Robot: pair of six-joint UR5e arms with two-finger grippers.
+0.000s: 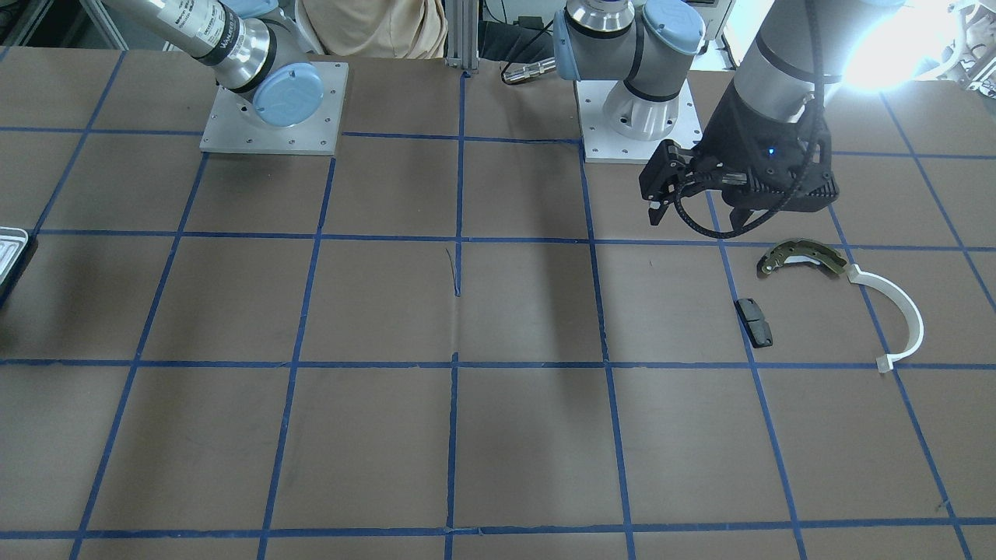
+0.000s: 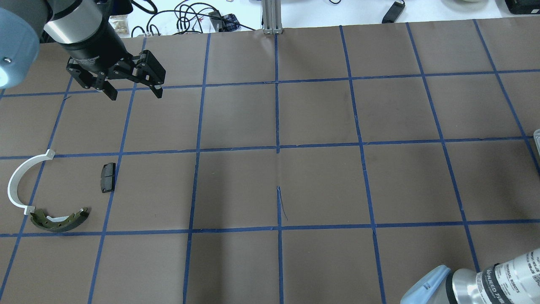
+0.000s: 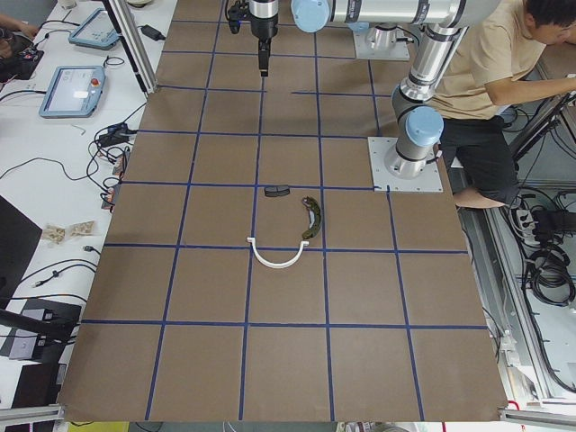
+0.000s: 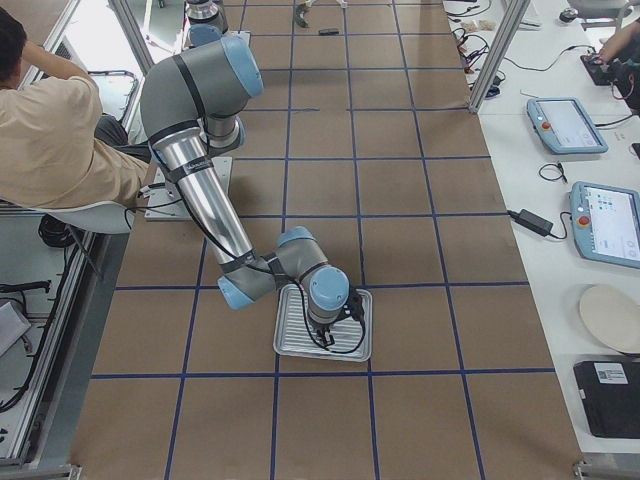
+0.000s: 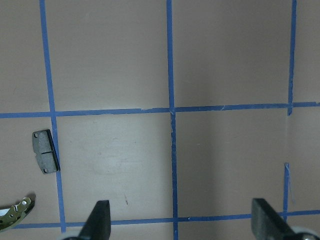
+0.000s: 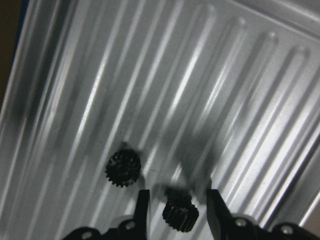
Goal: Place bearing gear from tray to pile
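Note:
The silver ridged tray [image 6: 200,75] lies at the table's right end [image 4: 293,335], with its edge showing in the front view [image 1: 12,249]. Two small black gears lie in it. My right gripper [image 6: 178,196] is low over the tray, open, its fingers either side of one gear [image 6: 181,214] without clearly touching it. The other gear [image 6: 123,169] lies beside it. The pile is at the far left: an olive brake shoe [image 2: 59,220], a white arc [image 2: 19,181] and a black pad [image 2: 107,177]. My left gripper [image 2: 133,86] hangs open and empty above the table beyond the pile.
An operator in a beige shirt [image 4: 50,140] sits behind the robot bases [image 1: 272,109]. Tablets [image 4: 565,125] and cables lie on the white side table. Brown paper with blue tape lines [image 2: 278,147] covers the table between tray and pile.

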